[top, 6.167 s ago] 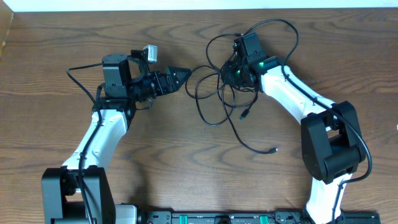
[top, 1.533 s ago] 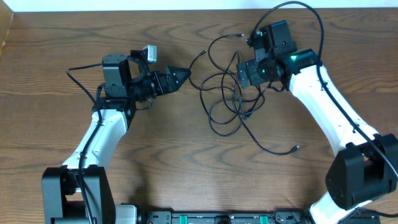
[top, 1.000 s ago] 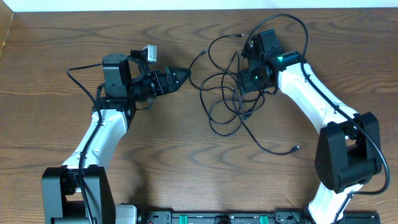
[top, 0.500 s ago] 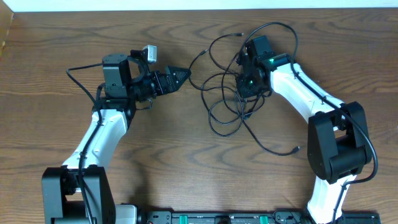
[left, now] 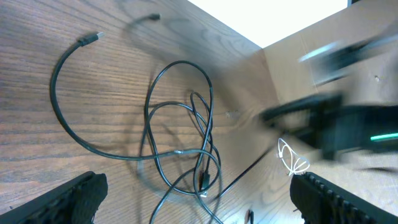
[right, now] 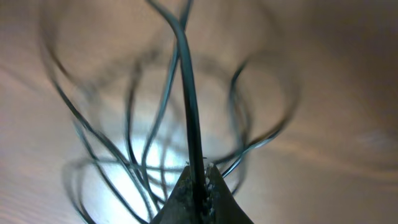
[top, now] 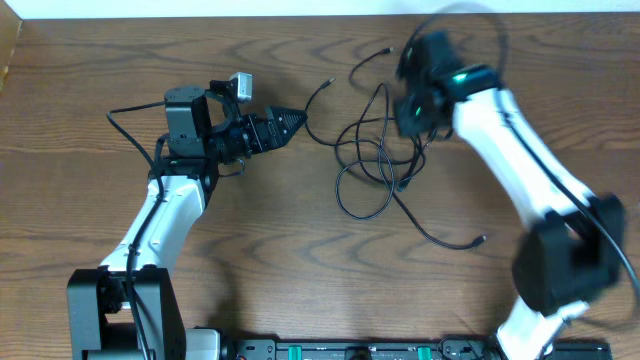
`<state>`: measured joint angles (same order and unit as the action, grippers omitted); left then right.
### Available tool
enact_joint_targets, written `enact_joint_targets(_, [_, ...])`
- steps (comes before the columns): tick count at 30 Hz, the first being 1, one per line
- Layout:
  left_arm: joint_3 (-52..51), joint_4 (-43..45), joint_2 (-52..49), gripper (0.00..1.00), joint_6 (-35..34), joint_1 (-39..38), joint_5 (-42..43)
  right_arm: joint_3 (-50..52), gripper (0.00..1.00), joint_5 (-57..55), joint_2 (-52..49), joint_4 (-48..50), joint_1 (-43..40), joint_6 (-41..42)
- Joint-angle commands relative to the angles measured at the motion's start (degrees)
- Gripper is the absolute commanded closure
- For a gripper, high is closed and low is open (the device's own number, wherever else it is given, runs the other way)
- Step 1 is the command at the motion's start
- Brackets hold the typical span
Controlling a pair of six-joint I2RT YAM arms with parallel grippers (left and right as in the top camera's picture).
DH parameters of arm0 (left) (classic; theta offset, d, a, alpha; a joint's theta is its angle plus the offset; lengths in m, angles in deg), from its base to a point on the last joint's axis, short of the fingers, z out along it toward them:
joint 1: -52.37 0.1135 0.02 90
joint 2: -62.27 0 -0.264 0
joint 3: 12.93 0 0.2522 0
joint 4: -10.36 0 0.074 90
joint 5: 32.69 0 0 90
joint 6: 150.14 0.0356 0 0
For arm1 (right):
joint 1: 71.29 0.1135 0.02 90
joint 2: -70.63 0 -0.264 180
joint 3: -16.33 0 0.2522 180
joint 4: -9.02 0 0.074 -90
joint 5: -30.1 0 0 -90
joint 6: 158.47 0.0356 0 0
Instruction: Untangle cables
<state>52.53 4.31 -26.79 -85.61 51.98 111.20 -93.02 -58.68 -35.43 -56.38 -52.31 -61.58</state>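
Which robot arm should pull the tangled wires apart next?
The right one. The right gripper is shut on one strand of the cables, so it can pull. The left gripper sits open beside the tangle, touching nothing.

below me lies a brown wooden table (top: pixel 300 280) with strong grain. a white strip (top: pixel 200 8) runs along its far edge, and a black rail (top: pixel 300 351) with small green parts along its near edge. my left wrist view shows a tan panel (left: pixel 298 74) past the wood.
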Motion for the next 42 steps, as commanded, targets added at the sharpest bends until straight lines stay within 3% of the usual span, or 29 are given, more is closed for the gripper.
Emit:
enact_joint_targets(1, [-0.22,0.04,-0.33,0.01,0.37,0.11,0.44,-6.16,0.99,-6.4,10.43,0.81,-0.26,0.74])
enact_joint_targets(14, [-0.22,0.04,-0.33,0.01,0.37,0.11,0.44,-8.39,0.99,-10.32,27.87,9.03,-0.31,-0.28])
enact_joint_targets(26, [-0.22,0.04,-0.33,0.02,0.37,0.11,0.44,-8.61,0.99,-10.34,32.61,12.37,-0.31,-0.31])
enact_joint_targets(37, [-0.22,0.07,-0.33,0.02,0.37,0.11,0.15,-10.58,0.99,-6.43,34.49,21.75,-2.29,1.46])
enact_joint_targets(42, [-0.22,0.07,-0.33,0.01,0.37,0.11,-7.82,-11.23,0.99,-2.62,34.42,24.15,-2.29,2.8])
